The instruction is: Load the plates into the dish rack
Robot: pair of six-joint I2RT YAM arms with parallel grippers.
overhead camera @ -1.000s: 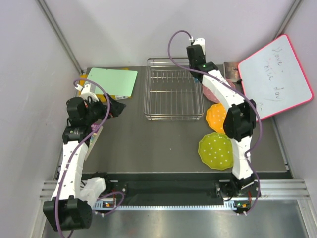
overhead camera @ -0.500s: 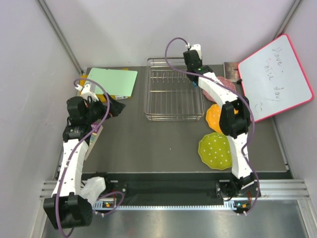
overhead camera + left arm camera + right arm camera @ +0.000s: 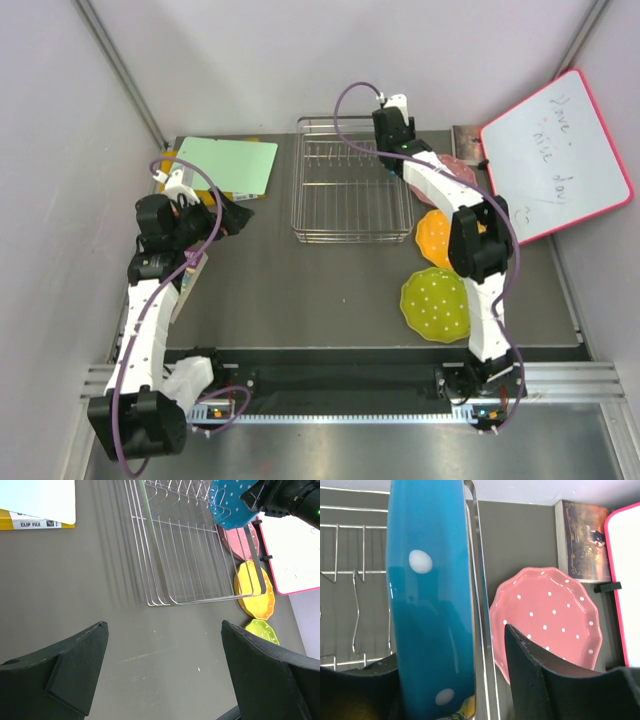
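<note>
Your right gripper (image 3: 445,645), arm extended far over silver wire dish rack (image 3: 345,200): fingers apart astride on-edge blue polka-dot plate (image 3: 430,605). Left gripper (image 3: 164,625): agape.

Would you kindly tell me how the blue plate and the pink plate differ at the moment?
The blue plate stands on edge at the dish rack's right side, while the pink plate lies flat on the table, outside the rack. In the right wrist view the blue plate shows edge-on and close, the pink plate face-up and farther off. Both carry white dots.
</note>
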